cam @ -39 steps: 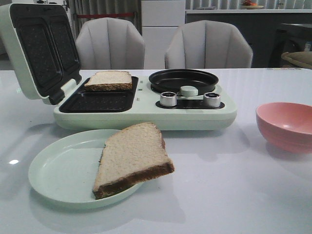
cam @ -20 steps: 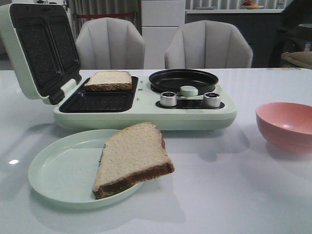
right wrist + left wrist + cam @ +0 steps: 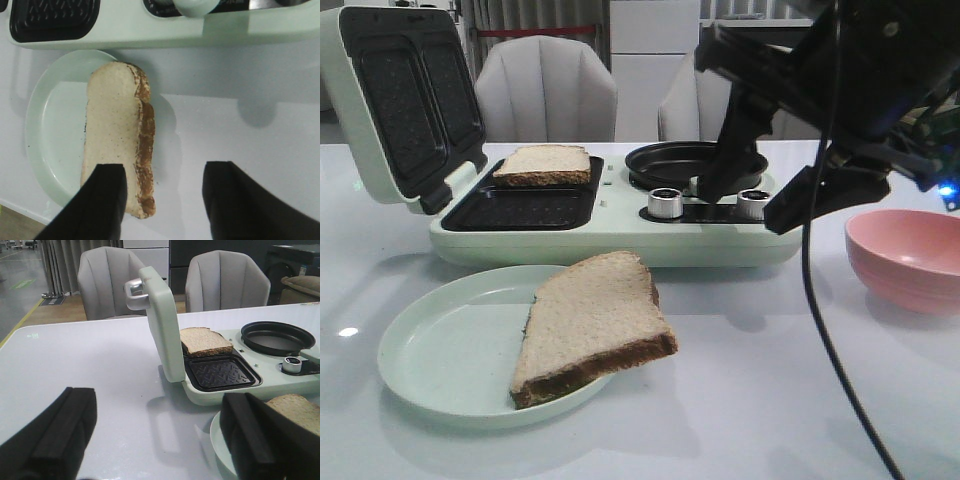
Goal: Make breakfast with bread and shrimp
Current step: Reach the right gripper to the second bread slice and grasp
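One slice of bread lies on the pale green plate, its corner hanging over the rim. A second slice of bread rests in the rear cavity of the open sandwich maker. My right gripper hangs open above the table in front of the maker's knobs. In the right wrist view its open gripper is to the right of the plate's bread, with only the left finger overlapping its near end. My left gripper is open and empty, left of the plate. No shrimp shows.
The maker's lid stands open at the left, and a round black pan sits at its right end. A pink bowl stands at the right. Two grey chairs are behind the table.
My right arm has come into the front view from the upper right and now hangs in front of the maker's knobs. Both bread slices, the plate and the bowl have not moved.
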{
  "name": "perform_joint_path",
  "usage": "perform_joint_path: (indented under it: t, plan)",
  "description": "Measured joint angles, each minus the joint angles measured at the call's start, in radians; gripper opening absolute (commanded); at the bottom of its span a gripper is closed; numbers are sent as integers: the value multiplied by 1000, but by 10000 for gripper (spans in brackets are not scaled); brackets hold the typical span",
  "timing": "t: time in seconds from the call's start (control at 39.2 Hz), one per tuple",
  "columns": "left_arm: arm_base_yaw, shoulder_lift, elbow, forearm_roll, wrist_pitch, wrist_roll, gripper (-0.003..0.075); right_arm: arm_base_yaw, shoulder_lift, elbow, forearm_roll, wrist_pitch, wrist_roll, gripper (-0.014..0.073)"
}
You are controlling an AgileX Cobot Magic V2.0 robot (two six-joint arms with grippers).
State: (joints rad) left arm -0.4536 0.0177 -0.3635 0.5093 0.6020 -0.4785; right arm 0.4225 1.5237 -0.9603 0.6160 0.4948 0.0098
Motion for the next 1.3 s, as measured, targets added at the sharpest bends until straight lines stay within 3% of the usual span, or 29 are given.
perform_joint_path:
  t: [0.64, 0.74, 0.94, 1.3]
  plan:
    - [0, 0, 0, 0, 0, 0, 566, 21, 347, -120, 479, -23, -384, 456]
    - [0, 0, 0, 0, 0, 0, 566, 21, 364, -121, 520, -23, -420, 427]
    - [0, 0, 0, 0, 0, 0, 566, 21, 371, -155, 571, 5, -488, 250]
    - [0, 0, 0, 0, 0, 0, 566, 21, 373, -241, 575, 105, -519, 234]
